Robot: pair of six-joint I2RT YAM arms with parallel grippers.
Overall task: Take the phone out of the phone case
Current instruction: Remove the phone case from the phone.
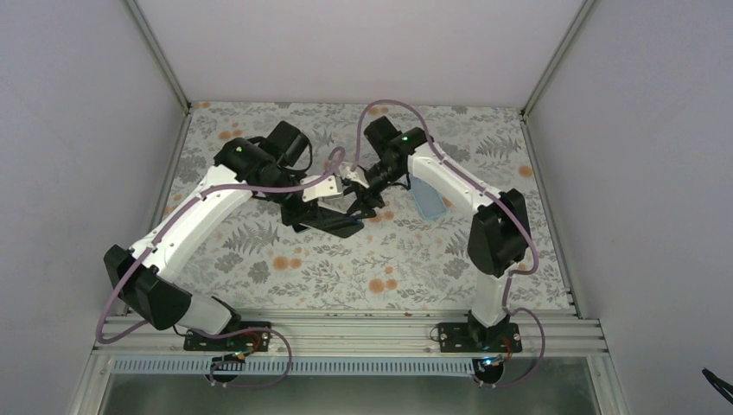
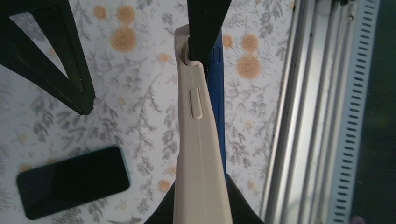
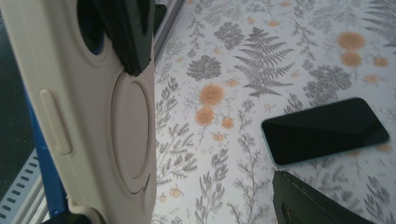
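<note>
1. Pale grey walls [image 1: 78,130] close in a bench [image 1: 285,277] covered with a floral print, and a ribbed metal rail [image 1: 346,333] runs along its near edge
2. Both arms meet over the middle of the bench, with the phone case [image 2: 198,154] held in the air between them
3. The beige phone case is seen edge-on, and the blue phone [image 2: 217,116] sits inside it, showing along one side
4. The left tool [image 2: 201,210] is clenched on one end of the phone case
5. The right tool [image 3: 205,121] is spread wide: one of its fingers [image 3: 128,42] rests at the other end of the case, and the other stands well apart
6. A second phone [image 3: 324,130] lies flat on the bench, dark screen up
</note>
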